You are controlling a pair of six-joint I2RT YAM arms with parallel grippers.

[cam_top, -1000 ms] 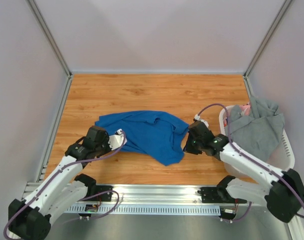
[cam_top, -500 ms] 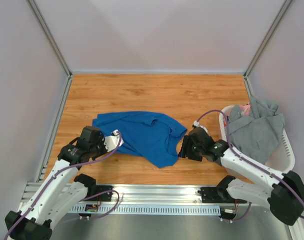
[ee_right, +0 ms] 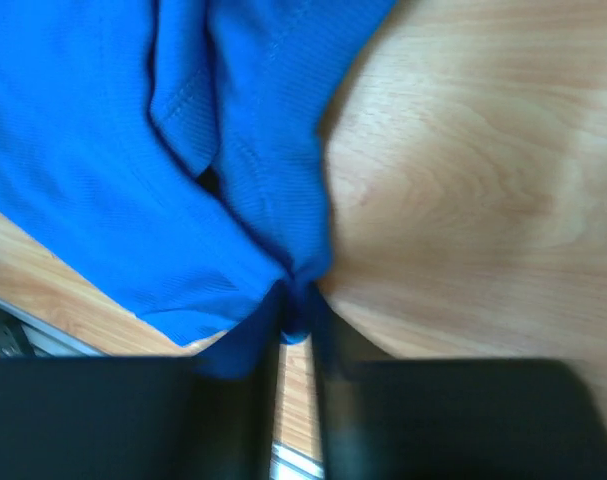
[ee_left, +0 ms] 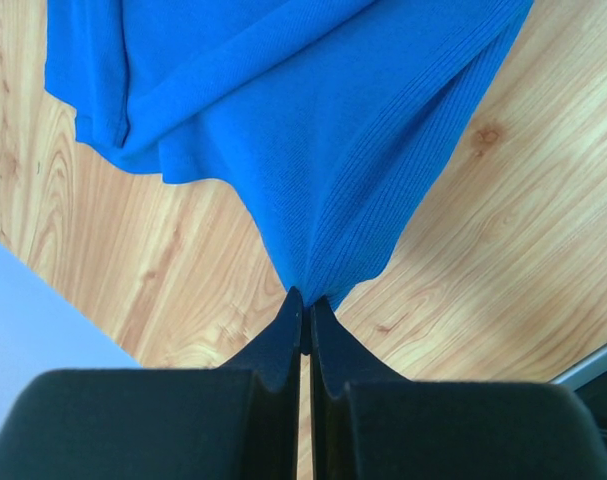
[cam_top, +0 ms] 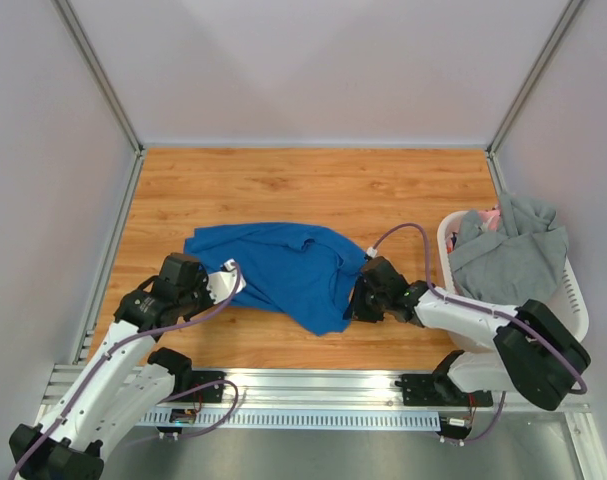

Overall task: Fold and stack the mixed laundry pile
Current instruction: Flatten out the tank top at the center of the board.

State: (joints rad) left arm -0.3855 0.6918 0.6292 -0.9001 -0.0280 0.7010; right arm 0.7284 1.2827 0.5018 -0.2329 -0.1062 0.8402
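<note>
Left gripper — tight on blue garment

The bright blue soft knit cloth garment is one uniform saturated blue with a fine ribbed weave and no print. The wood-grain desk is warm orange-brown with darker streaks and small knots. The long grey soft cloth garment is plain mid-grey, the small pink cloth patch beside it is too small for its pattern to be read, the white slotted plastic basket is plain white, and the left hand and right hand are matt black on white arm links with black joints.
</note>
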